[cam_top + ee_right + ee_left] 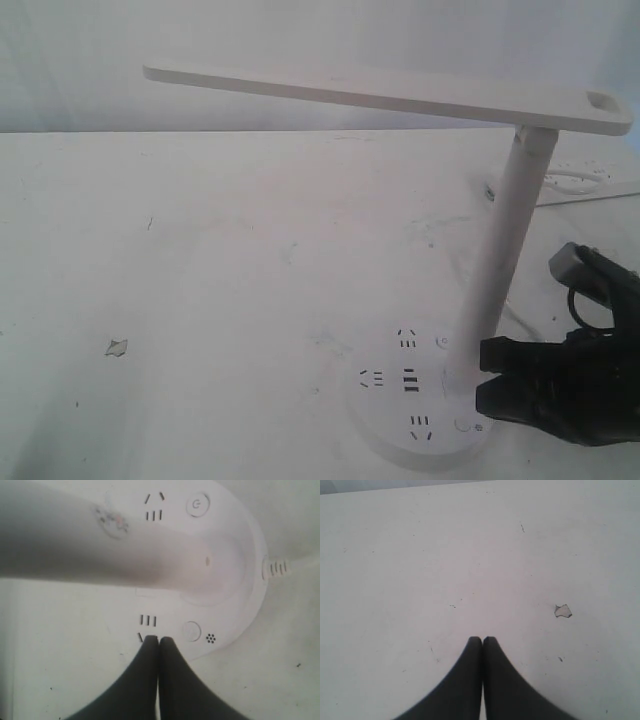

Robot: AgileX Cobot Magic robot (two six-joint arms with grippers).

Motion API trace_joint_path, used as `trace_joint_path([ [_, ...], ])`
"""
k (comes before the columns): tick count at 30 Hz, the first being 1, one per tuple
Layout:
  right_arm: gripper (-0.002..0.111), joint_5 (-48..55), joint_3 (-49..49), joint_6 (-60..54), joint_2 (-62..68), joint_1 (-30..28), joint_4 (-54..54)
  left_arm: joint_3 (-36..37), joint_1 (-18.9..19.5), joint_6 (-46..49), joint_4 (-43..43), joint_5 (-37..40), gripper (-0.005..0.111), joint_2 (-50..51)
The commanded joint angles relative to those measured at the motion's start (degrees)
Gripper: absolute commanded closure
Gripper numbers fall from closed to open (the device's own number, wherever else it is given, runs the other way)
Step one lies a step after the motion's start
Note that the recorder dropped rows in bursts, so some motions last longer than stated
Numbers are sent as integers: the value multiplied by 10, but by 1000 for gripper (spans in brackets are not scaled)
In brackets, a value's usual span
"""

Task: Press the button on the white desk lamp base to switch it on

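The white desk lamp base lies flat on the white table at the front right, showing dark socket slots. The button is the round one with a thin grey outline, next to a small dotted mark. My right gripper is shut and empty. Its tips hover over the base's near part by a group of slots, a short way beside the button and not on it. My left gripper is shut over bare table, outside the exterior view.
The lamp's post rises from the base close to my right gripper, with the long flat head overhead. A second round button sits across the post. A white cable lies at the back right. A chipped spot marks the table.
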Motion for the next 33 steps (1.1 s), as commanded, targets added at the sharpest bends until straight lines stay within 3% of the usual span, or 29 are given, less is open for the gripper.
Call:
trace_joint_path([
  [1,108,-6,4,-11,1,1,10,1,-5,0,0,-2,107,-2],
  [25,108,-23,4,-40,35,1,37,1,-5,0,0,-2,107,-2],
  [33,108,-13,4,-115,49,1,111,1,-5,0,0,-2,107,-2],
])
